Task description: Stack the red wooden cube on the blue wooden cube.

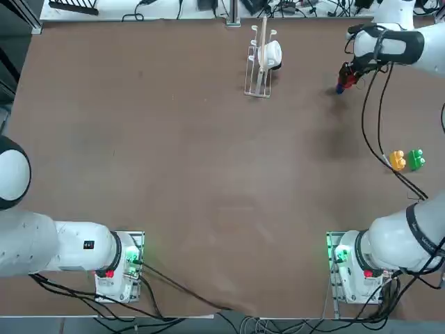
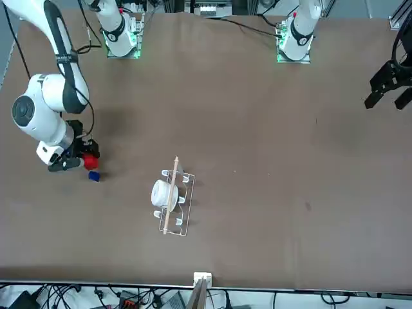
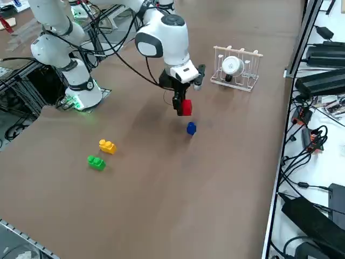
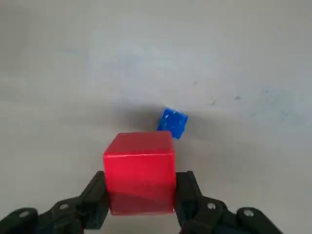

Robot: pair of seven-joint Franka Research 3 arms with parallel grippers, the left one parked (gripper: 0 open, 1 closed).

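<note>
My right gripper is shut on the red wooden cube, holding it above the table. That red wooden cube hangs below the wrist at the table's far right. The blue wooden cube rests on the table just beyond and slightly to the side of the red one, apart from it. In the right side view the blue wooden cube sits lower and a little right of the held cube. From the front, the red wooden cube hangs just over the blue wooden cube. From overhead, my right gripper hides most of both cubes.
A white dish rack holding a white cup stands at the far middle of the table. A yellow studded block and a green studded block lie together near the right edge, closer to the arm's base.
</note>
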